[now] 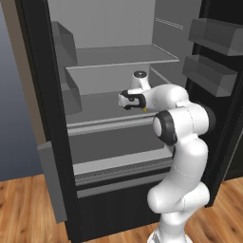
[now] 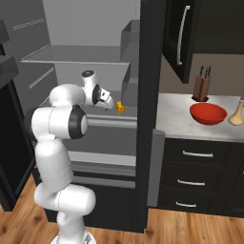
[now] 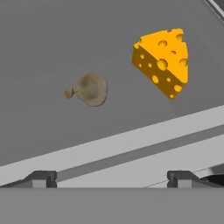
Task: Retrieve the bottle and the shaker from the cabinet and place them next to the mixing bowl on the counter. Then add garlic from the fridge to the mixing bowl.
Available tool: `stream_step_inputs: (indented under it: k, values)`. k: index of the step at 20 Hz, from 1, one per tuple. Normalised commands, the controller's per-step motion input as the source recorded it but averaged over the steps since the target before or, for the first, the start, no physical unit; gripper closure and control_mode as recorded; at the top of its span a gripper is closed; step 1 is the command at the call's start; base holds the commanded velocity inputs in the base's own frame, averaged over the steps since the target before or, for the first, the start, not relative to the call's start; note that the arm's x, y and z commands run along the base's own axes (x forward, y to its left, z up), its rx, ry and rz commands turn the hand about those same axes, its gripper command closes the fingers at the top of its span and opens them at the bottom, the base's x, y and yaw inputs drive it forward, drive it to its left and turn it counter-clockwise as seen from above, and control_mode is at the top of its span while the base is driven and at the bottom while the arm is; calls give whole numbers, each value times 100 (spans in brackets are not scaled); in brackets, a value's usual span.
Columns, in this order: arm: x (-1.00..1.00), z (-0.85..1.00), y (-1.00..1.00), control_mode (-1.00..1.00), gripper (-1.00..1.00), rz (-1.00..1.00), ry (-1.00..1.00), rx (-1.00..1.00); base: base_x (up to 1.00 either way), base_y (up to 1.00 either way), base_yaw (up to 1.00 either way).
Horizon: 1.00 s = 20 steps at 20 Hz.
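The fridge stands open, and my gripper is inside it over the middle shelf. In the hand view the garlic, a small brownish-grey lump, lies on the shelf ahead of my open fingertips, slightly left of centre, with nothing between them. In the right base view the red mixing bowl rests on the marble counter, and the tan bottle stands just right of it. The dark wall cabinet hangs above the counter. The shaker is out of view.
A yellow cheese wedge sits on the same shelf, right of the garlic and apart from it. The shelf's pale front rail runs between my fingertips and the garlic. A knife block stands behind the bowl. Door bins hang on the right.
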Motion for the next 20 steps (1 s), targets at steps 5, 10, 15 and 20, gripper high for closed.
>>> stream_step_inputs:
  k: [5, 10, 15, 20]
  values:
    - [26, -2, 0, -100, -100, 0, 0, 0, 0, 0, 0]
    - [25, -5, 0, -100, -100, -1, 0, 0, 0, 0, 0]
    - [28, -19, 1, -100, -100, -2, 0, 0, 0, 0, 0]
    - [25, -10, 5, -100, -100, -2, 0, 0, 0, 0, 0]
